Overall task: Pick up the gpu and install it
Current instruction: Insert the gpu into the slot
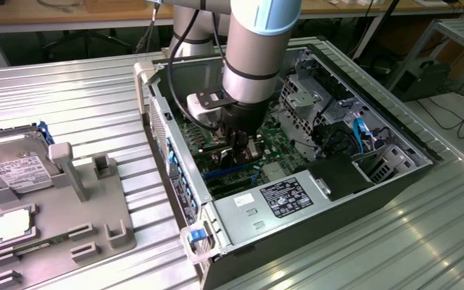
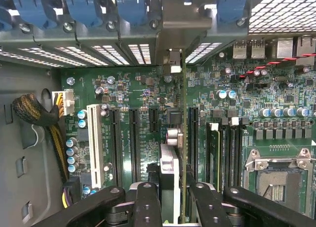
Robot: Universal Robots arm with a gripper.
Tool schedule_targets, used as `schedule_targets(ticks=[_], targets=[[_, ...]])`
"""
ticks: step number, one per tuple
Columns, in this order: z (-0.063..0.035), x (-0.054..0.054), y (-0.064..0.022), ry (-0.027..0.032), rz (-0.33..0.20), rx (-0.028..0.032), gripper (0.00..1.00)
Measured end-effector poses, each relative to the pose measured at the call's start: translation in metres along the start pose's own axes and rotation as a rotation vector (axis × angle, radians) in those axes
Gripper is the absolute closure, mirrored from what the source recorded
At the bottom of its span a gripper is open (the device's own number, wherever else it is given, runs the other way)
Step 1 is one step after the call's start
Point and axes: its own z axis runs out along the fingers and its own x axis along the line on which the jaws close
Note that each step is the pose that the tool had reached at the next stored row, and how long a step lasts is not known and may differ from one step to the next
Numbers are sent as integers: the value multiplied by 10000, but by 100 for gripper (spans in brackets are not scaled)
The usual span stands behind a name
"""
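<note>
Green motherboard [image 2: 148,89], blue clips [image 2: 131,5], black end effector [image 2: 174,190]

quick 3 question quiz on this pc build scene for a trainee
1. True or false: the gripper is down inside the open computer case.
2. What does the gripper hold over the motherboard slots? A) a fan B) the gpu C) a cable
3. Fill in: the hard drive sits on the grey fixture at the exterior view's ____.
Key: 1 true; 2 B; 3 left
</note>
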Motion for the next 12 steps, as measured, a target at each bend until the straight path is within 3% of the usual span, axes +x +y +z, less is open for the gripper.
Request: schedule_targets(ticks=[12], targets=[[38, 0, 4, -27, 1, -3, 72]])
